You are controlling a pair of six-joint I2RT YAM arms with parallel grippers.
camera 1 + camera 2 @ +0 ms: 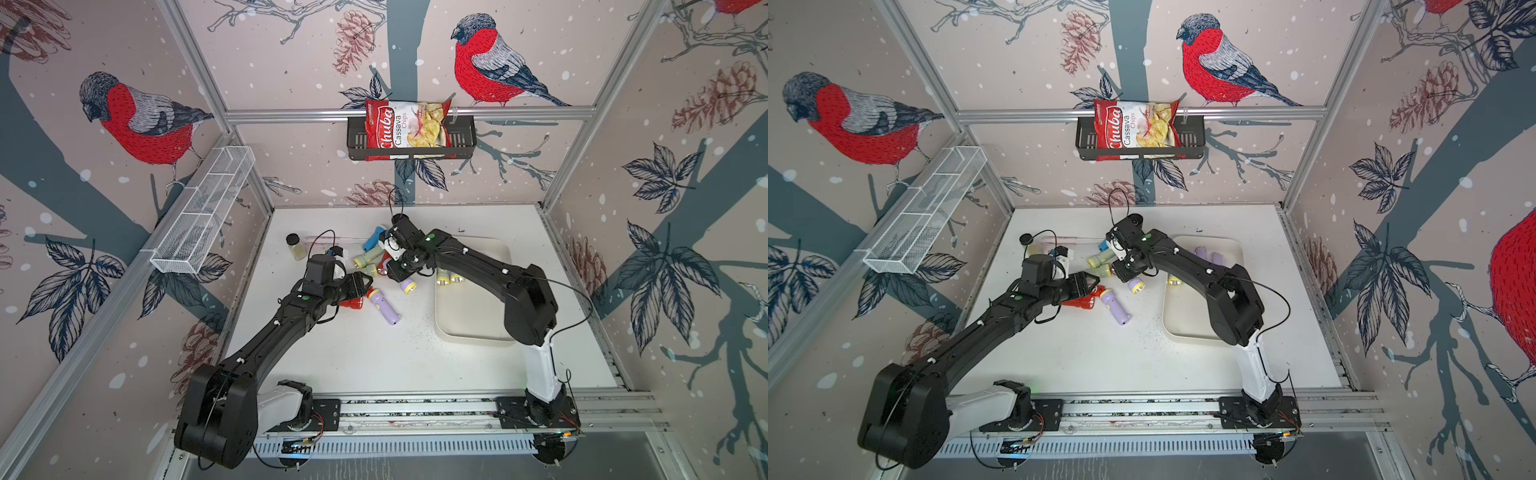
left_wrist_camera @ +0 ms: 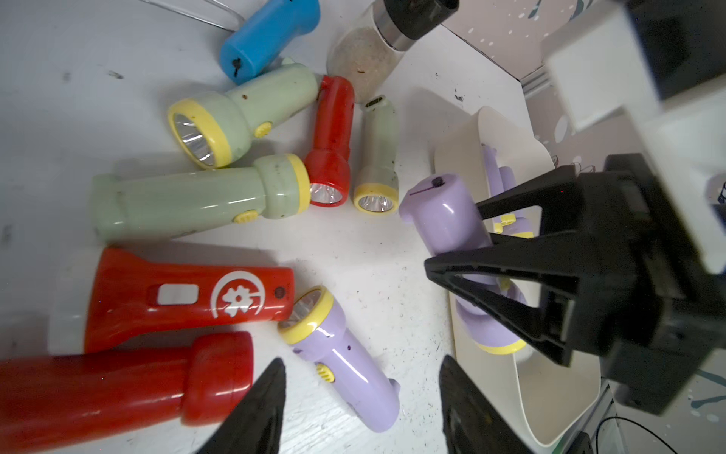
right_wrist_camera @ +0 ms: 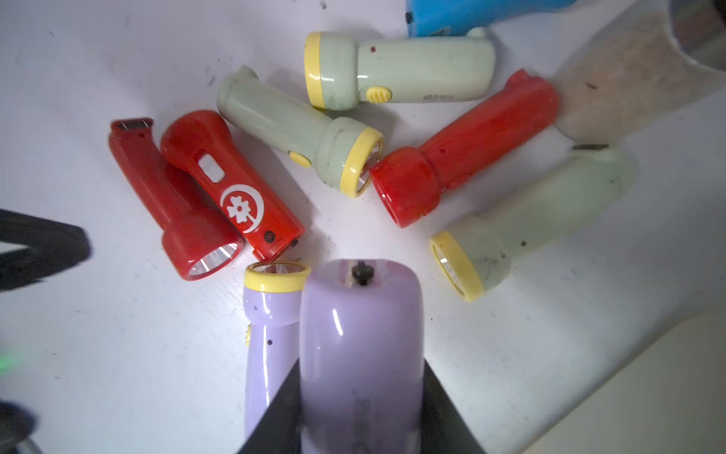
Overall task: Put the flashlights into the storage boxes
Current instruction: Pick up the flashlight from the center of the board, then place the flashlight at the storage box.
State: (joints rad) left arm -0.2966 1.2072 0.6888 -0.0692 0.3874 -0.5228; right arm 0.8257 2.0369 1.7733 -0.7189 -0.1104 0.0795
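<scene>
Fingers (image 3: 275,424) of the right gripper (image 3: 360,369) are closed firmly on a lilac flashlight (image 3: 361,322); the left gripper (image 2: 361,359) stands half open, holding nothing. On the white table (image 1: 374,353), the cream tray (image 1: 469,328) holds some lilac flashlights (image 1: 1202,252); the gripped one is beside its rim, near loose flashlights (image 2: 196,200).

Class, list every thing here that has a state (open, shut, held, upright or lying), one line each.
right claw, shut on a lilac flashlight
left claw, open, gripping nothing
cream tray, holds lilac flashlights
red flashlight with flower logo, lying on the table
blue flashlight, lying on the table
spice jar, upright, capped
chips bag, standing in the black wall basket
</scene>
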